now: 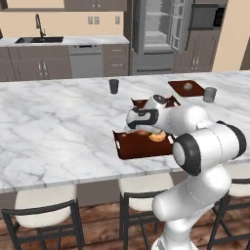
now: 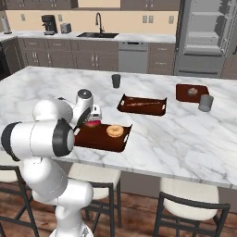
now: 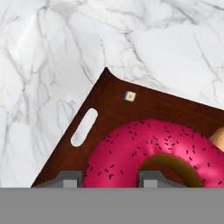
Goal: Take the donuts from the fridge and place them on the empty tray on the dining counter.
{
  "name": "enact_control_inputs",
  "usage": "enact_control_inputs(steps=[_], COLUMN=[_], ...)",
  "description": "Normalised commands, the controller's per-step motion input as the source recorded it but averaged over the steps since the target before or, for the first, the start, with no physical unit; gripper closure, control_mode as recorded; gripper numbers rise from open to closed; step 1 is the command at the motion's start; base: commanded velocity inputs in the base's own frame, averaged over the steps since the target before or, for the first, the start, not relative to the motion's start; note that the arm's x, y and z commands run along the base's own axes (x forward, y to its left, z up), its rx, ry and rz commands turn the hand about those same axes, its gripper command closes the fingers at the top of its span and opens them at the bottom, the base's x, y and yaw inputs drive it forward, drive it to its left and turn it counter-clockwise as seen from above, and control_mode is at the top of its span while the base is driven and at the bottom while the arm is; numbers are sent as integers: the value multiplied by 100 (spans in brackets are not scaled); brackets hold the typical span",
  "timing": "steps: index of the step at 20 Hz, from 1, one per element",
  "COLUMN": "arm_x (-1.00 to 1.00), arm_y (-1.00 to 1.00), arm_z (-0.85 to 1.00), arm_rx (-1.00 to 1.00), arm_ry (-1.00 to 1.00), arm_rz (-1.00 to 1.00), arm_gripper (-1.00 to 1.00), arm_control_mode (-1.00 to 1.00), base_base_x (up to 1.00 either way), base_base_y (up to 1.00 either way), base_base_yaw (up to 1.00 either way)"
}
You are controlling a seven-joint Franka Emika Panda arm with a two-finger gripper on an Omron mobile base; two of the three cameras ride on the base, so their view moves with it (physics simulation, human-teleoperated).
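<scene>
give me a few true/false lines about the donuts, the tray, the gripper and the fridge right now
1. The orange-tan donut lies in the tray. True.
2. The gripper is wide open and clear of everything. False: its jaws are shut on the pink donut, one fingertip on the outer edge and one in the hole.
3. The tray sits on the marble dining counter near its front edge. True.
4. The fridge doors are closed. False: it stands open, pale shelves showing.
5. The pink donut lies on bare marble. False: it is over the tray floor, near the handle slot.
</scene>
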Motion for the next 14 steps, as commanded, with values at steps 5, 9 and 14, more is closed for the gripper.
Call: enact_control_inputs(steps=[5,9,14], arm_x=[23,25,21], arm_y=[0,0,1], arm_z=[-43,-33,-28], arm_rx=[0,0,0], arm_ry=[13,8,6], arm_rz=[0,0,0], arm_gripper=[100,100,100], arm_control_mode=[-100,-100,-100], base_base_x=[0,0,0], base_base_y=[0,0,0], base_base_yaw=[0,0,0])
